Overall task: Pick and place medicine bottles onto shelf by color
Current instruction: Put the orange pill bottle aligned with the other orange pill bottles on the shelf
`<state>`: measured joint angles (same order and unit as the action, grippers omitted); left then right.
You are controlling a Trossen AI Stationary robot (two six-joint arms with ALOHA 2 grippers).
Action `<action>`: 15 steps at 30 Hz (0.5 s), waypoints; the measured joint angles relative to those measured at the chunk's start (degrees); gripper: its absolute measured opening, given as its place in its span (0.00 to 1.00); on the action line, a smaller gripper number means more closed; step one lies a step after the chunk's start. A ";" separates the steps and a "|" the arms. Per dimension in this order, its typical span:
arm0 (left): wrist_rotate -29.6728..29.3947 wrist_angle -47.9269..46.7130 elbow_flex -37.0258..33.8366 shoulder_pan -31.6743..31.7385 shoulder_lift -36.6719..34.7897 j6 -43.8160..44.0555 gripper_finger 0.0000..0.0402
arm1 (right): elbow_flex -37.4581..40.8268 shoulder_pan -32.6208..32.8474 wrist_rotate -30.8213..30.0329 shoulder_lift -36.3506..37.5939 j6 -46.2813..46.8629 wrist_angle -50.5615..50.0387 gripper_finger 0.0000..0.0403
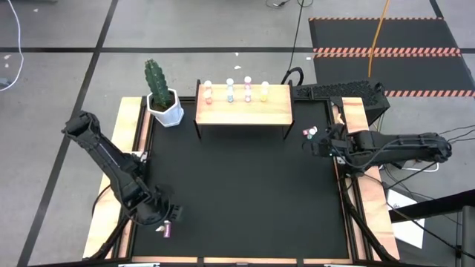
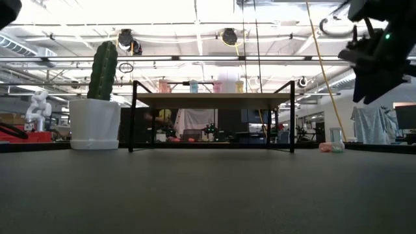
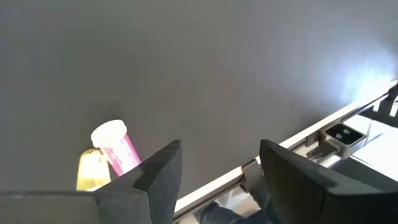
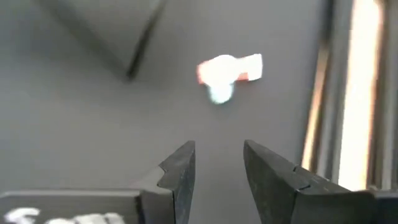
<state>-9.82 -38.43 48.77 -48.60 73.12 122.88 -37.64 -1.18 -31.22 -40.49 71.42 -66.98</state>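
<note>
Standing in a row along the far edge of the shelf [image 1: 243, 105] are four bottles [image 1: 229, 90], white caps up, their bodies pink, blue, pink and yellow from left to right. The shelf sits at the far middle of the black tabletop [image 1: 237, 185], with a cactus pot [image 1: 165, 108] just off its left end.

A small cluster of bottles [image 1: 310, 133] lies on the tabletop to the right of the shelf; in the right wrist view they blur into a red-and-white patch with a pale blue spot [image 4: 227, 71]. The right tool [image 1: 320, 144] hangs just near of this cluster, raised above the tabletop, its fingers [image 4: 179, 171] a narrow gap apart and holding nothing.

At the near left corner lie two more bottles [image 1: 166, 229]: a pink one [image 3: 116, 148] with its white cap and a yellow one [image 3: 92, 170] beside it. The left tool [image 1: 162, 213] hovers just above and beside them, its fingers [image 3: 158, 171] spread wide and empty.
</note>
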 joint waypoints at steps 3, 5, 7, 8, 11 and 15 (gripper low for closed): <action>-0.08 0.96 0.00 1.83 0.00 -0.26 0.53 | 2.55 -3.78 0.17 0.00 7.43 1.12 0.33; -0.51 2.74 0.00 3.15 0.00 -1.83 0.53 | 3.53 -5.84 1.44 -0.14 7.68 2.63 0.33; -2.14 5.44 0.00 4.50 0.00 -5.05 0.53 | 3.53 -7.51 1.53 -0.24 7.72 4.19 0.33; -3.23 7.19 0.00 5.26 0.00 -7.30 0.53 | 3.53 -8.47 1.37 -0.17 8.21 4.81 0.33; -6.18 11.68 0.00 8.25 0.00 -13.81 0.53 | 3.53 -12.13 0.20 0.07 9.72 6.06 0.33; -7.34 17.13 0.00 12.72 0.00 -20.90 0.53 | 3.53 -18.94 2.24 -0.09 4.73 11.27 0.33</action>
<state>-17.16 -21.30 48.77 -35.88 73.12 101.98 -34.11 -20.12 -28.98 -40.58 76.15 -55.71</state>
